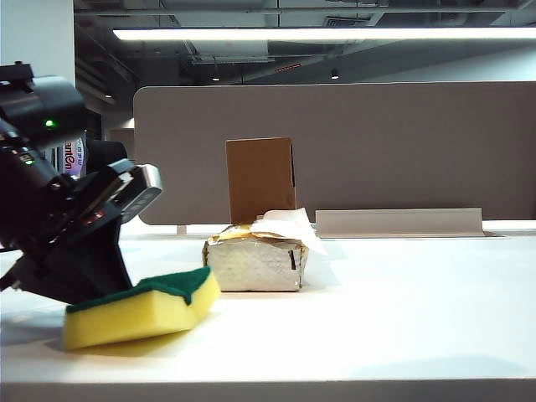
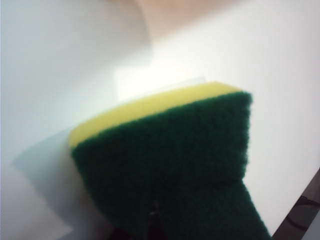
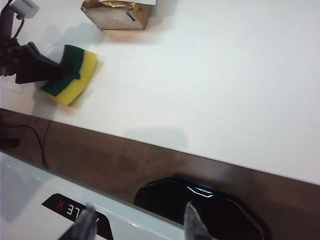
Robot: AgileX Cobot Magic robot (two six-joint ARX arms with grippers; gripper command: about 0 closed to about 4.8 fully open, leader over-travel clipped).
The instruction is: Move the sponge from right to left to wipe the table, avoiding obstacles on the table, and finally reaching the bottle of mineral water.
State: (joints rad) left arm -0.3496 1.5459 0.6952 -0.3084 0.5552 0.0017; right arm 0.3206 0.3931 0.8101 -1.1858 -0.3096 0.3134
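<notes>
Nearest, at the lower left of the exterior view, the sponge [image 1: 138, 308] lies on the white table [image 1: 394, 327], yellow foam down and green scouring layer up, its right end tilted slightly off the surface. The left gripper [image 1: 100, 280] is clamped tight on the sponge's left end; in the left wrist view the sponge [image 2: 165, 150] fills about a third of the frame and the green face is pinched in at the lower middle. Just behind and to the right, at mid-frame, sits the crumpled tissue pack [image 1: 256, 261], apart from the sponge, with the upright cardboard box [image 1: 261, 179] behind it. Farther back, at the left edge, a slice of the bottle [image 1: 74, 157] label shows behind the arm. The right gripper [image 3: 137, 222] hangs off the table's near edge, its fingers parted around nothing.
</notes>
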